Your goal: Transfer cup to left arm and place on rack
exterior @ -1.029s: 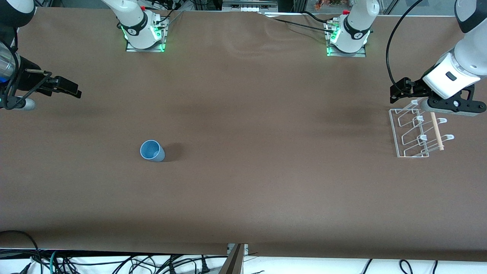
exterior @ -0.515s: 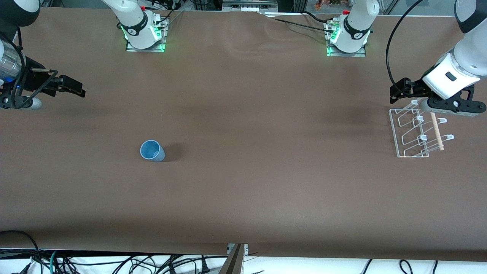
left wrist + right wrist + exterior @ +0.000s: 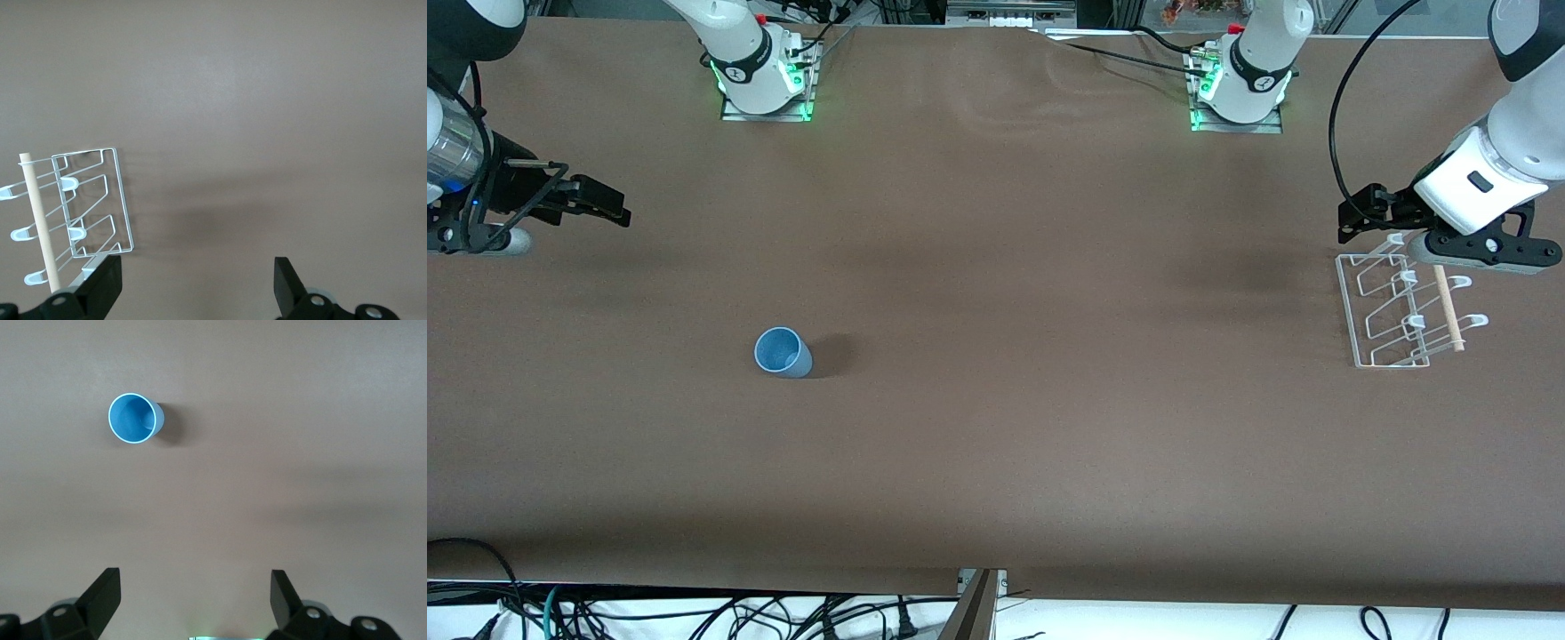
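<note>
The small light-blue tapered plastic cup (image 3: 783, 353) is seen standing upright, mouth up, on the matte brown table (image 3: 996, 427), toward the right arm's end. At about ten o'clock from it in the front view, the right gripper (image 3: 605, 206) is held over bare table with its black fingers (image 3: 100, 593) spread and empty. At three o'clock, well apart, the white wire rack (image 3: 1400, 311) with hooked pegs and a pale wooden dowel (image 3: 1448, 307) is found beneath the left gripper (image 3: 1360, 213), likewise spread and empty.

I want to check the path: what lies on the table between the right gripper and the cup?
Nothing: only bare brown table separates the open right gripper from the upright cup, as the right wrist view shows.
</note>
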You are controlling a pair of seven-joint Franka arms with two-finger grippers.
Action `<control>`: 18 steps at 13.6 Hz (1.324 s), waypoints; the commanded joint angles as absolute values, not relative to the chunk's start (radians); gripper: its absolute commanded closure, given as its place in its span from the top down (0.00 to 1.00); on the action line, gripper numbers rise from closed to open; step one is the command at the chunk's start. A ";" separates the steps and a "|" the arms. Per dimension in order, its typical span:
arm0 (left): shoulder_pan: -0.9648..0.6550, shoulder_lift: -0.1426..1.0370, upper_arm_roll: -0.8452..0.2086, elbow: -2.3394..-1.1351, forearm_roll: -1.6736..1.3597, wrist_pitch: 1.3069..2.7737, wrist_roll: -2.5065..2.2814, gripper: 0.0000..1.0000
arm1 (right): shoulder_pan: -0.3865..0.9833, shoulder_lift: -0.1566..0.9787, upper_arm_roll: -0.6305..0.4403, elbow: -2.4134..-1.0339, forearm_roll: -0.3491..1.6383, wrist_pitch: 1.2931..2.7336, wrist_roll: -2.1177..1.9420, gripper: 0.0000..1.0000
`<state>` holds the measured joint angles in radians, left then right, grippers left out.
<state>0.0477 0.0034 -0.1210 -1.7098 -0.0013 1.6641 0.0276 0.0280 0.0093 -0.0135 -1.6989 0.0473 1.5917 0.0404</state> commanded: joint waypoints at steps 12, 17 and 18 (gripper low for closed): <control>0.055 0.014 -0.121 -1.698 -0.011 1.666 0.038 1.00 | 0.029 0.015 -0.011 -1.677 0.046 1.574 0.034 0.99; 0.055 0.014 -0.121 -1.698 -0.011 1.666 0.038 1.00 | 0.043 0.041 -0.012 -1.683 0.046 1.578 0.052 0.99; 0.055 0.014 -0.121 -1.698 -0.011 1.666 0.038 1.00 | 0.058 0.067 -0.012 -1.684 0.046 1.588 0.051 0.99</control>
